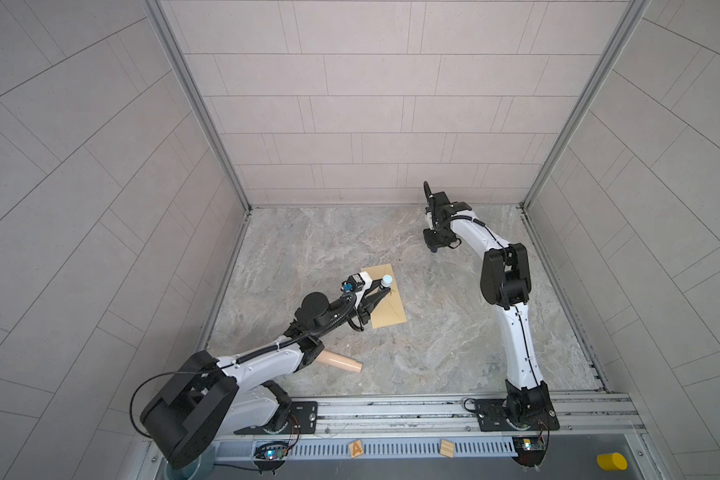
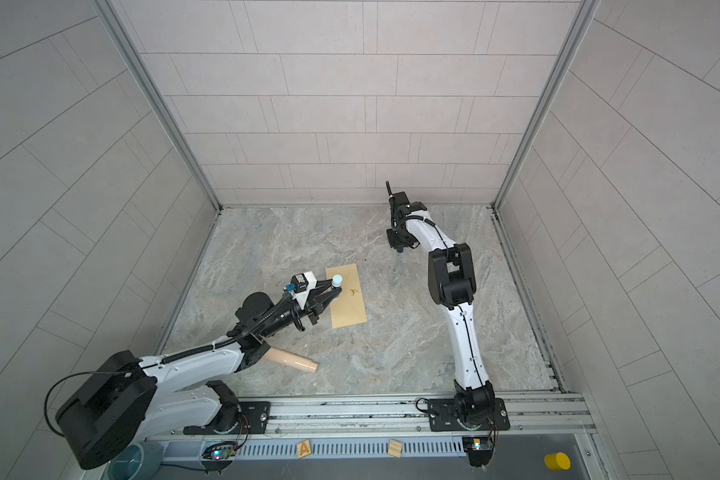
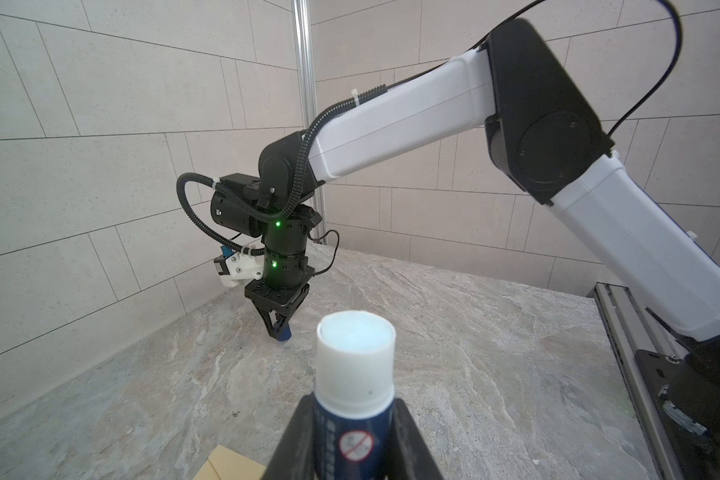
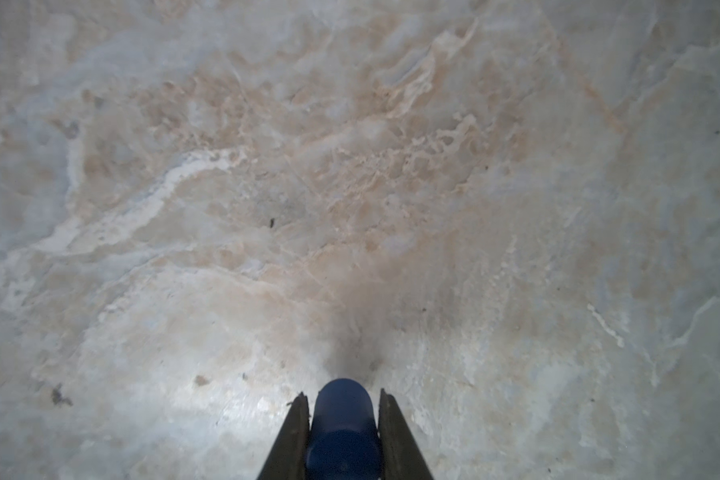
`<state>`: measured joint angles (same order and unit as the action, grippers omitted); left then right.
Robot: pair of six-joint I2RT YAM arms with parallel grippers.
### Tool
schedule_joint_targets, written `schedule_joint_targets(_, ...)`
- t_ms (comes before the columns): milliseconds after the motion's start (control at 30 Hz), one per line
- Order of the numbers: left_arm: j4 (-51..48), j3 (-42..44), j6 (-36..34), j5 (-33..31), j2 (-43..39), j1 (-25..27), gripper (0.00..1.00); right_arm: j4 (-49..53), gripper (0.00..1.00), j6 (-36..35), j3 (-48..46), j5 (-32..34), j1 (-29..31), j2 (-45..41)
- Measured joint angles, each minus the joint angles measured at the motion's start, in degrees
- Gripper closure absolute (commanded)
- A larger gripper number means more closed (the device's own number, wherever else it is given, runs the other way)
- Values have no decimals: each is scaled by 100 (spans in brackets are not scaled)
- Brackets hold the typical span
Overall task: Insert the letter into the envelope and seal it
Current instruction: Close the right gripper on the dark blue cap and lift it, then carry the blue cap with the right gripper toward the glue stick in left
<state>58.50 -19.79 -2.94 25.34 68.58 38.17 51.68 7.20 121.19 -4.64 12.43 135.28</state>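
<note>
The tan envelope (image 1: 389,309) (image 2: 350,305) lies flat on the marble table, left of the middle, with a small dark mark on it; one corner (image 3: 229,463) shows in the left wrist view. The letter is hidden. My left gripper (image 1: 382,290) (image 2: 334,291) (image 3: 352,415) hovers over the envelope's far end, shut on a blue glue stick (image 3: 355,353) whose white tip points up. Far off at the back right, my right gripper (image 1: 433,248) (image 2: 399,248) (image 3: 281,334) (image 4: 343,399) points down close to the table, shut on a dark blue cap (image 4: 343,419).
A beige tube (image 1: 343,362) lies on its side beside the left arm's forearm. Two wooden blocks (image 1: 355,449) (image 1: 446,449) and a yellow cylinder (image 1: 611,461) sit beyond the front rail. Tiled walls close the table on three sides.
</note>
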Motion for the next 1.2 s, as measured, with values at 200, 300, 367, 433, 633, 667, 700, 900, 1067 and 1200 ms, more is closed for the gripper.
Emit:
schedule_joint_targets(200,4,0,-2,13,74,0,100,-109,77,63,-811,-376,22,-1202)
schedule_joint_targets(300,7,0,-7,31,116,0,100,-195,77,79,-1154,-592,42,-1882)
schedule_joint_targets(367,9,0,-7,44,131,0,100,-262,77,87,-1423,-743,66,-2328)
schedule_joint_targets(433,24,0,-9,61,146,0,100,-372,77,96,-1768,-944,109,-2850)
schedule_joint_targets(633,39,0,-11,131,173,0,100,-691,78,101,-2712,-1502,304,-4186)
schedule_joint_targets(667,39,0,-11,144,177,0,100,-769,78,103,-2876,-1576,343,-4391)
schedule_joint_targets(700,39,0,-13,157,179,0,100,-835,78,111,-3049,-1657,393,-4618)
schedule_joint_targets(900,39,0,-35,256,184,0,100,-1047,78,234,-3563,-2218,651,-5560)
schedule_joint_targets(1067,39,0,-48,374,186,0,100,-1075,78,295,-3639,-2544,997,-5829)
schedule_joint_targets(1200,39,0,-48,452,186,0,100,-1062,78,295,-3654,-2686,1355,-5847)
